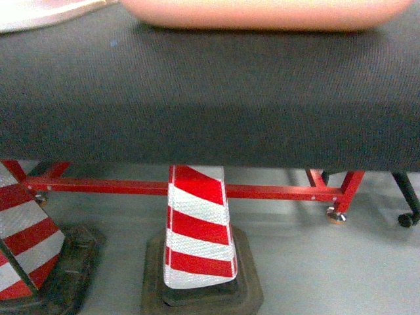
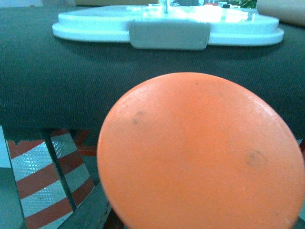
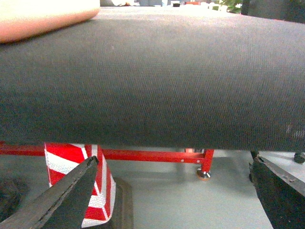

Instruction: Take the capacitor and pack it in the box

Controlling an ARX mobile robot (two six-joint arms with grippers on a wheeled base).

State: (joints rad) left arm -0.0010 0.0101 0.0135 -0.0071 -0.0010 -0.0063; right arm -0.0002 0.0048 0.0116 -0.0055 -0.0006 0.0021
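Close up, capacitor [image 2: 200,155] fills left view, lid [image 2: 167,26] beyond.

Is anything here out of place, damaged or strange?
Nothing is spilled or damaged. The white lid lies on the table beside the box. The capacitor fills much of the left wrist view, very close to the camera.

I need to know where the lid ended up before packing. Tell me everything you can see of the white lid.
The white lid shows best in the left wrist view: a flat, rounded, smooth plastic piece with a stepped rim, lying level on the dark cloth-covered table. A grey latch tab hangs over its near edge. Something clear rises from its top, cut off by the frame. In the head view only a pale corner shows, beside the pink box; whether they touch cannot be told.
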